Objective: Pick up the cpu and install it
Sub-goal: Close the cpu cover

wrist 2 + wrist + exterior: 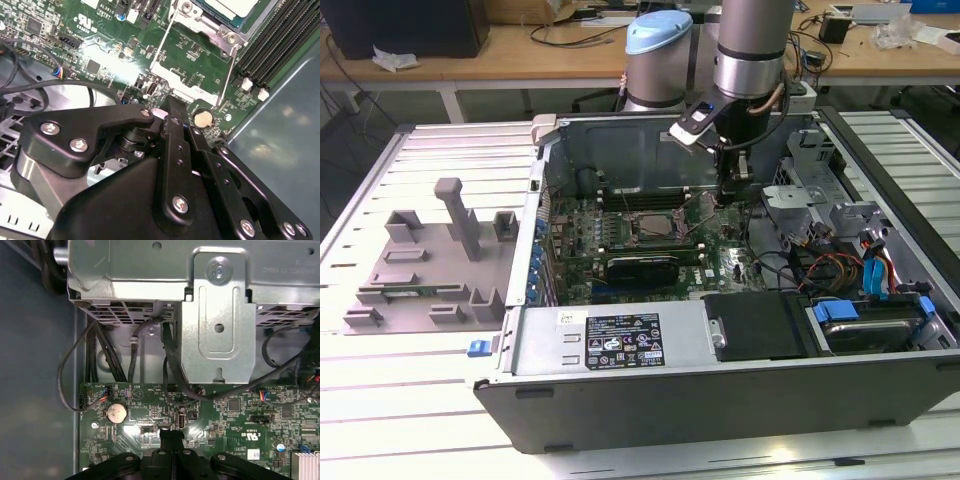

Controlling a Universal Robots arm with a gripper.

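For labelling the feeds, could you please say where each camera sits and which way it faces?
Exterior view: off the arm, looking down into the computer case; arm, gripper show.
First wrist view: rides the wrist, faces circuit board, bracket; gripper shows.
Second wrist view: same wrist, faces circuit board; gripper shows.
Both wrist views share the coin battery.

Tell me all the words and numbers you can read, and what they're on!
On the sticker on the computer case: black-and-white print and little signs, too small to read.
On the motherboard, in both wrist views: tiny white letters and numbers, too small to read for sure.
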